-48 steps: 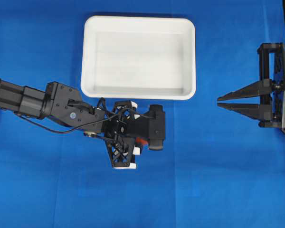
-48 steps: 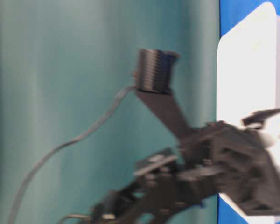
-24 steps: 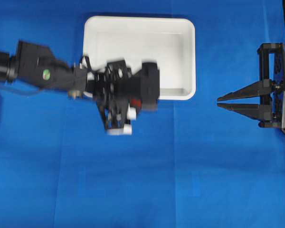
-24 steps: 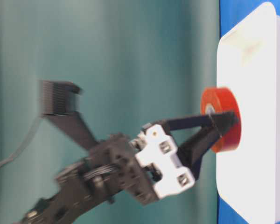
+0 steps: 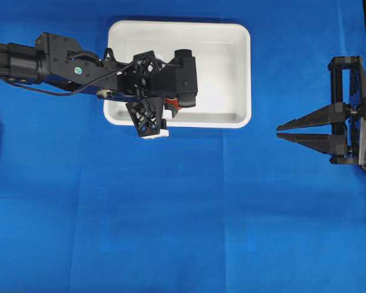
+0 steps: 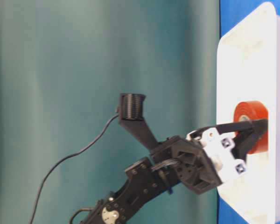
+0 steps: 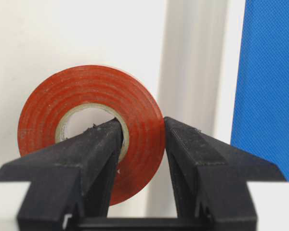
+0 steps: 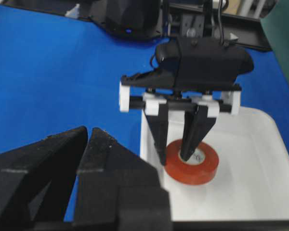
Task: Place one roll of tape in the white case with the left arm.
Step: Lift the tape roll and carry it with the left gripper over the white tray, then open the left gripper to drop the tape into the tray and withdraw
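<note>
The roll of tape [image 7: 86, 91] is an orange-red ring with a pale core. My left gripper [image 7: 142, 122] is shut on its wall, one finger inside the core and one outside. It holds the roll flat, low inside the white case [image 5: 219, 73], near the middle of the case's near side in the overhead view. I cannot tell if the roll touches the floor. The roll [image 8: 192, 168] and left gripper [image 8: 174, 159] show in the right wrist view, and at table level too [image 6: 251, 126]. In the overhead view only a red sliver [image 5: 172, 104] shows under the wrist. My right gripper [image 5: 279, 132] is empty, well right of the case.
The case's raised rim [image 7: 197, 72] stands just right of the roll in the left wrist view, with blue cloth [image 7: 272, 86] beyond. The left arm [image 5: 55, 61] reaches in over the case's left rim. The right gripper's fingers [image 8: 48, 163] fill the lower left of its view.
My left arm has carried the roll from the cloth in front of the case up over the rim and lowered it into the case. The right arm has not moved.
</note>
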You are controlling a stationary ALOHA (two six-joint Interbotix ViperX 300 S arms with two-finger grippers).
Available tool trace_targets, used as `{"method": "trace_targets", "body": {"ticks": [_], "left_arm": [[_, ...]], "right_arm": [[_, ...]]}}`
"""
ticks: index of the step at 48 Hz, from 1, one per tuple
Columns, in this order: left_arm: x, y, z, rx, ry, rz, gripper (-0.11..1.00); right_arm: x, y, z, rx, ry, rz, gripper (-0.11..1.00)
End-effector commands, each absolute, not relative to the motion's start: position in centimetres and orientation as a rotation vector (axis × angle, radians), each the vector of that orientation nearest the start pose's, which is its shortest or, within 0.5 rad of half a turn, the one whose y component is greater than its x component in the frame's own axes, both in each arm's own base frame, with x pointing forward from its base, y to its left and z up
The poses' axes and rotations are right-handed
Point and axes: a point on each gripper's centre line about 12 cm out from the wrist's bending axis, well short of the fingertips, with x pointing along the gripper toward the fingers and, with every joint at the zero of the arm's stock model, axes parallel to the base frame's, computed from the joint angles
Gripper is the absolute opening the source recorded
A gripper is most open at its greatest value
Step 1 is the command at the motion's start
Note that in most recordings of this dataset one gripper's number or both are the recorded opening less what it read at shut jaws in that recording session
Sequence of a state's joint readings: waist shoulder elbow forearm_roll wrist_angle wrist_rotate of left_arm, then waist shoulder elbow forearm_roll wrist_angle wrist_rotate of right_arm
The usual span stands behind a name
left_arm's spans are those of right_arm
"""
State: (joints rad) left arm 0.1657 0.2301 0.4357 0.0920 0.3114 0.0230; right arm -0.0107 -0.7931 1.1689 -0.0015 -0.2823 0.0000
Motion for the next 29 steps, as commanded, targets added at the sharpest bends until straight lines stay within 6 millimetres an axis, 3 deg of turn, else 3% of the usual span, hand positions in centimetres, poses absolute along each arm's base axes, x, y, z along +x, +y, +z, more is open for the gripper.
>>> {"method": "trace_targets", "body": {"ticks": [1,3,9,11,15,29], "left_arm": [[42.8,7.7,13.6,0.036,0.925,0.132,0.27],[42.8,7.8,13.7,0.036,0.918,0.133,0.33],[42.7,7.9,13.9,0.036,0.921,0.136,0.69],[42.6,7.8,14.1,0.036,0.924,0.135,0.76],[42.3,7.8,15.2,0.026,0.923,0.142,0.72],[40.1,5.0,23.0,0.033,0.778,0.106,0.68]], "right_arm": [[22.7,-0.3,26.3,0.005,0.080,-0.014,-0.07],[22.6,-0.3,26.2,0.005,0.083,-0.014,-0.07],[22.7,-0.3,26.1,0.005,0.087,-0.014,-0.07],[22.7,-0.3,26.2,0.005,0.084,-0.014,-0.07],[22.7,-0.3,26.1,0.005,0.086,-0.014,-0.07],[22.7,-0.3,26.2,0.005,0.083,-0.014,-0.07]]}}
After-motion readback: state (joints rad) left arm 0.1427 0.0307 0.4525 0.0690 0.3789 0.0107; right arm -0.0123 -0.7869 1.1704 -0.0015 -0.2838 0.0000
